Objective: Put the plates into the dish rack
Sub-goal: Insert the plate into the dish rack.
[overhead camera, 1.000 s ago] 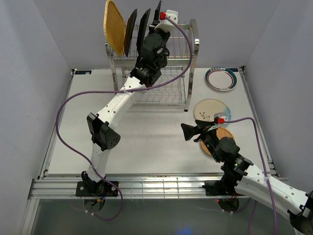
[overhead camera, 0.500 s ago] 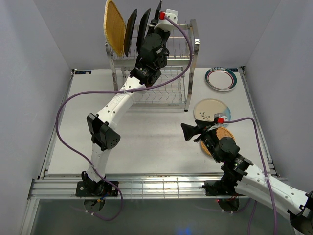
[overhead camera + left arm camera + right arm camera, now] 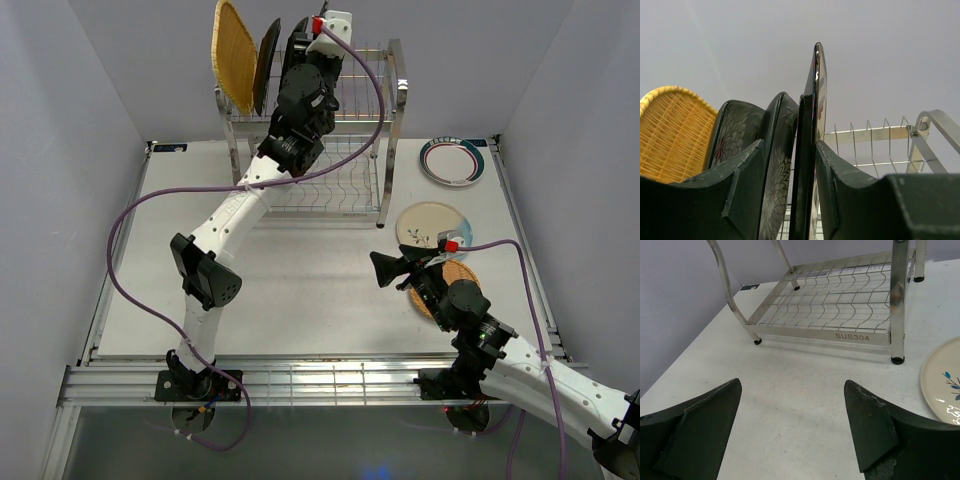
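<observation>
— Four plates are seen on edge in the top tier of the dish rack [image 3: 400,95]. Which are they?

— A woven plate [image 3: 670,135] is stood at the rack's left end. Next to it a black flowered plate [image 3: 732,135] is slotted, then a second black flowered plate [image 3: 782,155]. Last comes a thin glossy plate [image 3: 812,125], which is seen edge-on, so its pattern cannot be made out.

— How is the left arm posed?

— It is stretched far out from its base, with the elbow bent low in front of the rack and the forearm raised steeply to the top tier. The left gripper [image 3: 790,145] is set astride the thin plate, one finger on each side. The jaws are parted wider than the plate. A gap is seen on the side towards the black plates. The other finger is just beside the plate's face, and contact there cannot be told.

— And the right arm?

— It is folded low in front of the rack, towards its right side. The right gripper [image 3: 792,385] is held over the table [image 3: 300,290] and pointed at the rack's lower shelf. Its jaws are spread wide and nothing is held.

— Which plates are not loaded?

— Three.
- A teal-rimmed round plate [image 3: 453,160] is laid flat to the right of the rack.
- A cream round plate [image 3: 432,225] is laid in front of the rack's right corner.
- A second woven plate [image 3: 463,272] is laid farther in front and is partly hidden under the right arm.
</observation>
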Robot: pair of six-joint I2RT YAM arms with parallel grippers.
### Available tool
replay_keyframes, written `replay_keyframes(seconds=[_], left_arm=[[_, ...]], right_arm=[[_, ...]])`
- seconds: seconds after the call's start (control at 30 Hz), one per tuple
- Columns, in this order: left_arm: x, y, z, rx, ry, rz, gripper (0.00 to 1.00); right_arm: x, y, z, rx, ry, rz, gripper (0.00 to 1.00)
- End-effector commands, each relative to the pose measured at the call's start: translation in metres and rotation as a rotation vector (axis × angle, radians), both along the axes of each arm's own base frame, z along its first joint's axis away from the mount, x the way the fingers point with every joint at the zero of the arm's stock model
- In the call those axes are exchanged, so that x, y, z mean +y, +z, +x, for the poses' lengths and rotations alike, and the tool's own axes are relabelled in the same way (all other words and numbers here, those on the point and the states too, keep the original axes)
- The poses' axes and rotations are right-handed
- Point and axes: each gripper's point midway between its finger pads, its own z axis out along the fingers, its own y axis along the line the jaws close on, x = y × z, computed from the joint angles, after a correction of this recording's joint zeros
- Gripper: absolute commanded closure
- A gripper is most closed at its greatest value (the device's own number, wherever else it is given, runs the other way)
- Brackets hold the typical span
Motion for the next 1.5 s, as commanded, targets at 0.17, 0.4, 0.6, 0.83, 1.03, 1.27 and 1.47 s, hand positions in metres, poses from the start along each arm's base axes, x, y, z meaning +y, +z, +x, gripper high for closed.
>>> replay_keyframes(seconds=[0.17, 0.4, 0.6, 0.83, 1.03, 1.27, 1.47], left_arm=[[0.068, 0.061, -0.029, -0.116, 0.086, -0.098, 0.45], [0.094, 0.06, -0.026, -0.114, 0.144, -0.089, 0.45], [0.108, 0.069, -0.034, -0.13, 0.143, -0.113, 0.45], [0.118, 0.079, -0.049, -0.146, 0.101, -0.143, 0.45], [0.115, 0.09, -0.062, -0.131, 0.025, -0.172, 0.45], [0.095, 0.088, -0.067, -0.119, -0.042, -0.163, 0.41], [0.058, 0.088, -0.075, -0.128, -0.093, -0.101, 0.27]], right_arm=[[-0.001, 0.008, 0.0, -0.022, -0.001, 0.029, 0.12], [0.001, 0.008, 0.0, -0.02, 0.007, 0.032, 0.12], [0.003, 0.007, 0.0, -0.016, 0.016, 0.031, 0.12], [0.004, 0.008, -0.002, -0.018, 0.024, 0.037, 0.12], [0.006, 0.008, -0.002, -0.015, 0.029, 0.039, 0.12], [0.008, 0.008, -0.001, -0.01, 0.032, 0.037, 0.12], [0.008, 0.008, 0.008, -0.008, -0.006, 0.011, 0.12]])
